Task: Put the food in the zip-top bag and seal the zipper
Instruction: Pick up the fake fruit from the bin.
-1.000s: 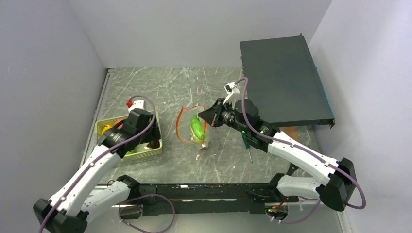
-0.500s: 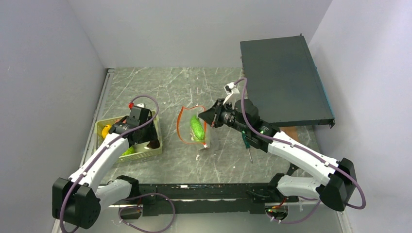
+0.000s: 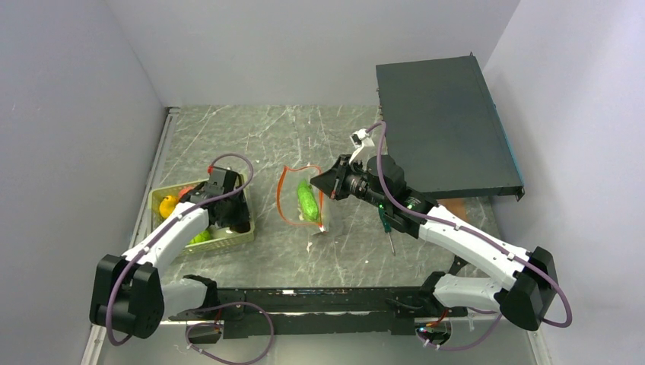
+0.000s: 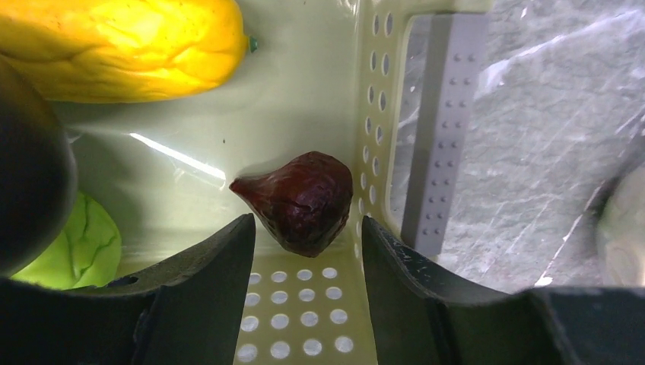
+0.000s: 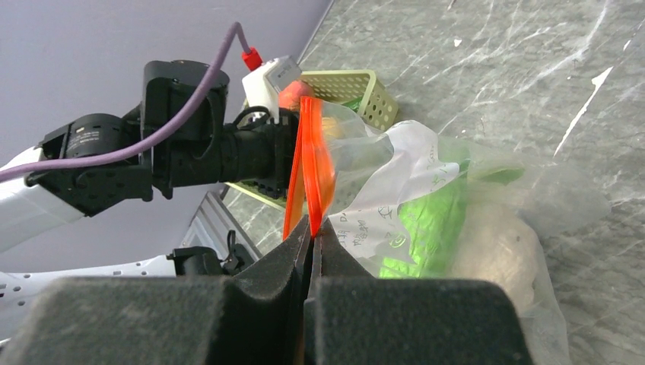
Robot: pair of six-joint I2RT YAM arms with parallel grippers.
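My left gripper (image 4: 306, 224) reaches into the green basket (image 4: 373, 114), open. Its fingertips flank the near end of a dark purple food (image 4: 300, 201), with thin gaps showing on both sides. A yellow food (image 4: 122, 46) and a green one (image 4: 84, 243) lie beside it. The zip-top bag (image 3: 304, 201) sits mid-table and holds a green food (image 3: 307, 199) and a whitish one (image 5: 494, 243). My right gripper (image 5: 312, 224) is shut on the red-orange zipper (image 5: 308, 160) and holds the bag's mouth up and open.
The basket (image 3: 228, 239) stands left of the bag, with my left gripper (image 3: 234, 217) over its right end. A green-handled screwdriver (image 3: 386, 224) lies under the right arm. A large black slab (image 3: 445, 129) fills the back right.
The left arm has lowered its gripper into the basket's right end, and its jaws have narrowed around the purple food. The right gripper and the bag have not moved.
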